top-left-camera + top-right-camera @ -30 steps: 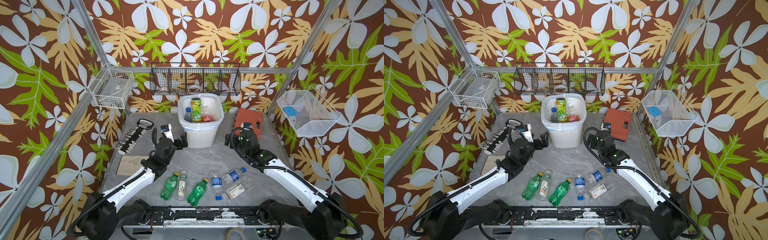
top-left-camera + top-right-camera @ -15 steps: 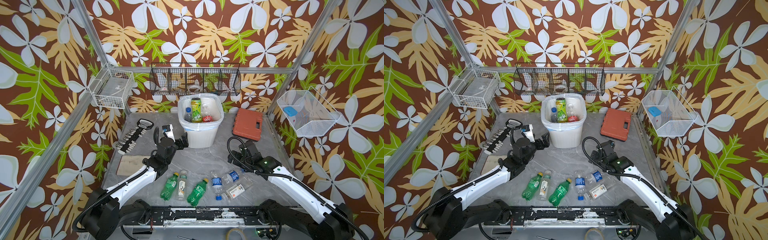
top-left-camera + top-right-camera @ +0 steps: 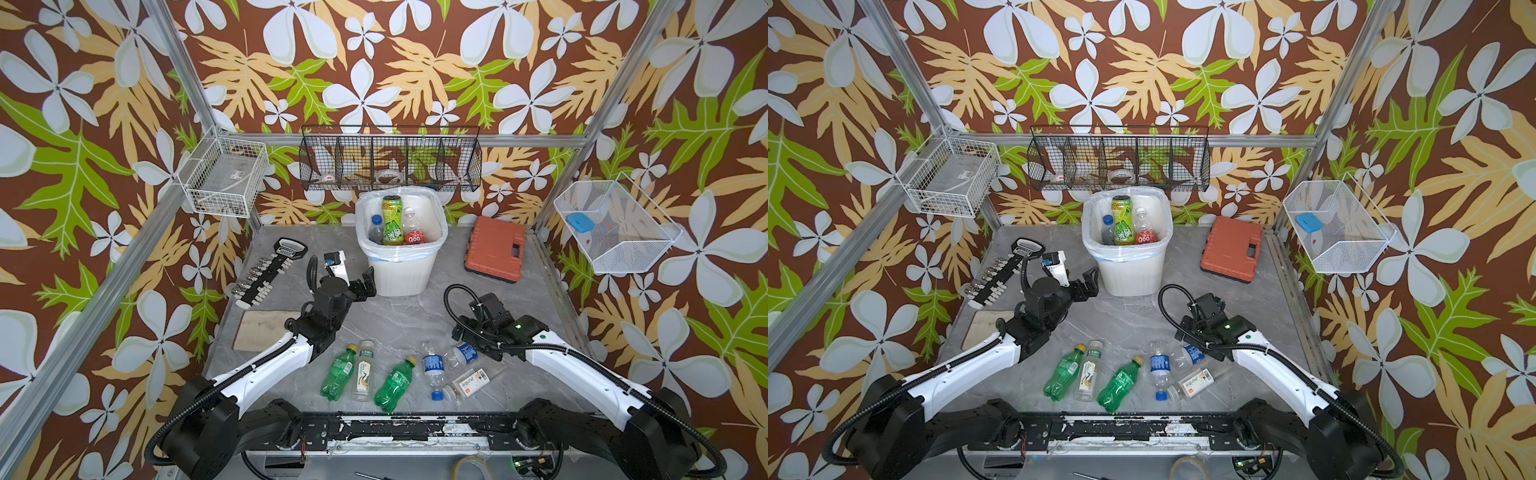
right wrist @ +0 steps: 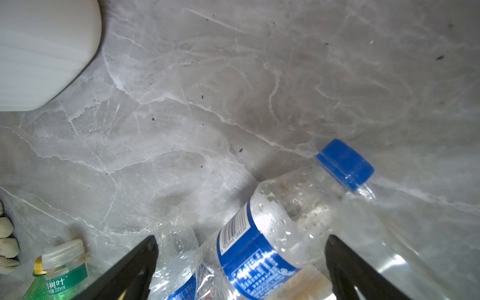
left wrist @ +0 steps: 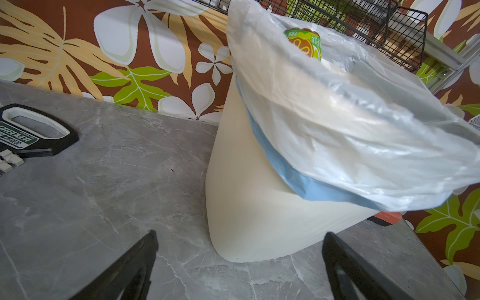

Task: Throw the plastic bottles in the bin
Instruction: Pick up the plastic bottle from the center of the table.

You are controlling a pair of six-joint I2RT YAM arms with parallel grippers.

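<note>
my right end effector (image 4: 240, 242) is swinging down from near the bin (image 3: 402, 272) onto the blue-labelled bottle (image 4: 272, 228) lying well in front of the bin, jaws apart. the left end effector (image 5: 240, 240) is waiting just beside the bin, also apart. the bottle is looking light, crushable and slick, so i'm targeting its labelled middle.

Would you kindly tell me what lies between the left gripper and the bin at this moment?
Nothing but bare grey tabletop: in the left wrist view the open left gripper faces the bin with no object between them.
</note>
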